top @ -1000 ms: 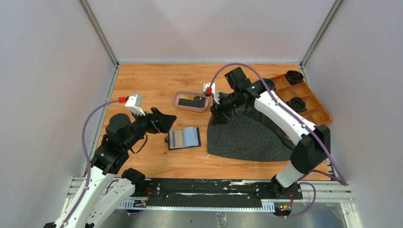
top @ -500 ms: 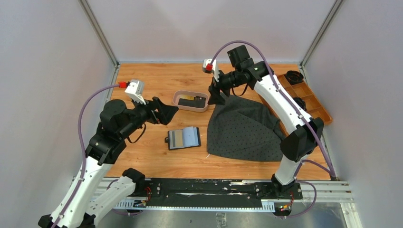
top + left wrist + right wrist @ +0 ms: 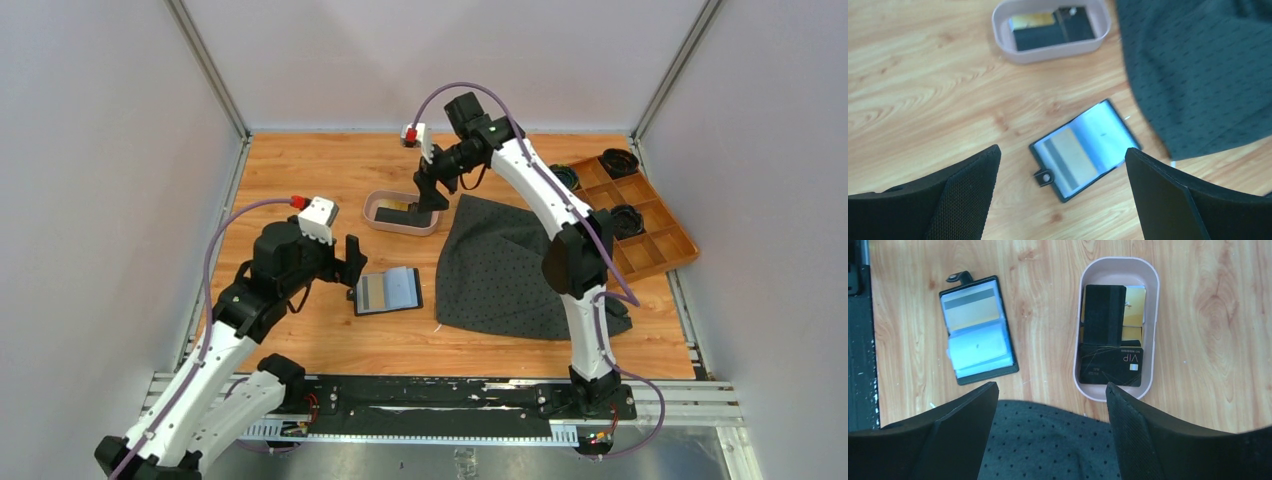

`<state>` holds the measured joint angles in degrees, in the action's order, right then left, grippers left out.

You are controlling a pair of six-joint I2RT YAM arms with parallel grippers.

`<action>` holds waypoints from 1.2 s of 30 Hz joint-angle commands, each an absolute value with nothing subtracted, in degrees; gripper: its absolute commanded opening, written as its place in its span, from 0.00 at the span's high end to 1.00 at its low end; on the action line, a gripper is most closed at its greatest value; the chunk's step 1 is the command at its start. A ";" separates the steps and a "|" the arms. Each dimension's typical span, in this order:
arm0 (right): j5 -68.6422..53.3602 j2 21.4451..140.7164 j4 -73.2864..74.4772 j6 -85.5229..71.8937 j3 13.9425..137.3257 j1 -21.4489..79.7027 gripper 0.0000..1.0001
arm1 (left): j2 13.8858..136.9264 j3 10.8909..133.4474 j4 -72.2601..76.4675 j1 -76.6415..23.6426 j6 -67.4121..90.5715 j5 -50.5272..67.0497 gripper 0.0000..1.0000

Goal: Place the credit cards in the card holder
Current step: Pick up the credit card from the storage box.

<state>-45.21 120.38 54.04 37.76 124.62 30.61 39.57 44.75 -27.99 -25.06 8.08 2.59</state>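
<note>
The black card holder (image 3: 388, 291) lies open on the wood, with a gold card (image 3: 970, 310) in one pocket and a pale blue card (image 3: 979, 350) in the other. More credit cards lie in the pink tray (image 3: 372, 210): two black ones (image 3: 1111, 365) over a gold one (image 3: 1134, 305). My left gripper (image 3: 350, 262) hangs open and empty just left of and above the holder (image 3: 1083, 150), its snap tab between the fingers in the left wrist view. My right gripper (image 3: 428, 190) is open and empty above the tray's right end.
A dark dotted cloth (image 3: 510, 265) is spread right of the holder and close to the tray (image 3: 1153, 315). An orange-brown compartment box (image 3: 640, 215) with black round items stands at the far right. Grey walls enclose the table.
The right arm swung toward the far side of the table, to above the tray, its jaws opening wider. The left arm lowered and turned, keeping its open gripper next to the holder.
</note>
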 commanded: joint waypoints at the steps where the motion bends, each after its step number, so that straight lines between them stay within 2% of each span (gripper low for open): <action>1: -42.26 125.97 55.77 34.57 130.46 32.37 0.19 | 41.33 39.53 -24.40 -22.33 4.29 -0.69 0.00; 7: -32.14 132.45 47.88 21.41 133.60 33.60 0.26 | 44.60 39.04 -23.50 -14.76 5.72 0.11 0.00; 10: -28.57 135.57 45.09 15.68 135.73 33.59 0.34 | 45.07 38.97 -23.66 -13.89 5.98 -1.70 0.00; 14: -23.72 138.43 41.02 6.45 135.86 33.82 0.40 | 45.70 38.83 -23.51 -13.88 5.98 -1.71 0.00; 18: -23.30 140.52 39.34 0.55 135.14 34.52 0.41 | 45.97 38.78 -23.51 -13.78 5.98 -1.83 0.00; 36: -32.44 149.18 35.00 -2.46 140.25 34.26 0.36 | 46.77 38.73 -23.41 -13.54 5.80 -1.67 0.00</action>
<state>-28.49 147.50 35.97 -0.60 138.39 34.57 46.39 38.98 -24.12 -14.02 6.37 -1.15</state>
